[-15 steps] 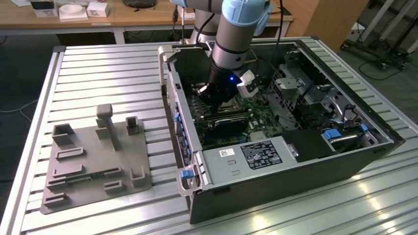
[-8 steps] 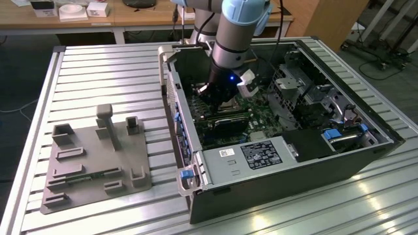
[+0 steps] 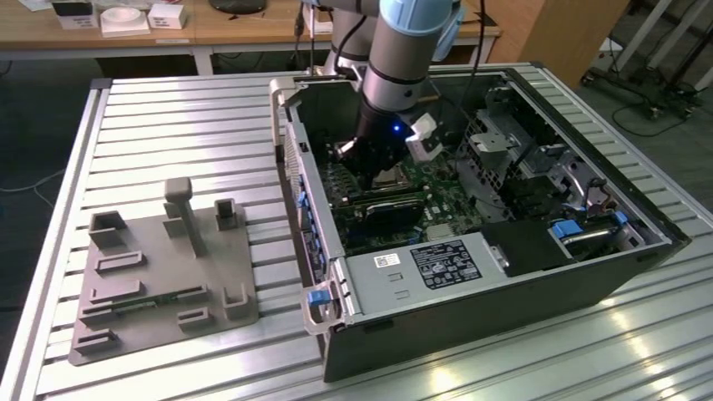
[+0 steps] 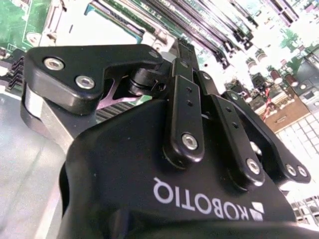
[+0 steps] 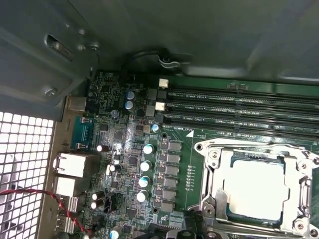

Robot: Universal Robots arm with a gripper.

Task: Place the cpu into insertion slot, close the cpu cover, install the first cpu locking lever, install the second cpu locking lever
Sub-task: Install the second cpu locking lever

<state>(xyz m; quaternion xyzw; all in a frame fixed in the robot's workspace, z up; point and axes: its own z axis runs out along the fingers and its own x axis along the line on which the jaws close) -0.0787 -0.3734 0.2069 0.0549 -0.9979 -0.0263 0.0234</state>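
The cpu [image 5: 256,191], a square chip with a silvery top, lies in the insertion slot [image 5: 299,196] on the green motherboard [image 5: 194,149]. The cpu cover [image 5: 215,181], a thin metal frame, lies flat around the chip. My gripper [image 3: 369,167] reaches down into the open computer case and hangs just over the slot [image 3: 393,178]. In the second wrist view the black fingers [image 4: 185,89] are drawn together, so the gripper [image 4: 180,49] is shut with nothing seen in it. Its dark tip [image 5: 187,230] shows beside the slot's corner. Whether it touches a locking lever I cannot tell.
Long black memory slots [image 5: 239,107] run beside the socket. The case walls [image 3: 292,142] close in around the arm, with a grey power supply box [image 3: 429,267] and drive cages [image 3: 502,142] inside. A grey fixture block [image 3: 167,267] sits on the slatted table at the exterior view's left.
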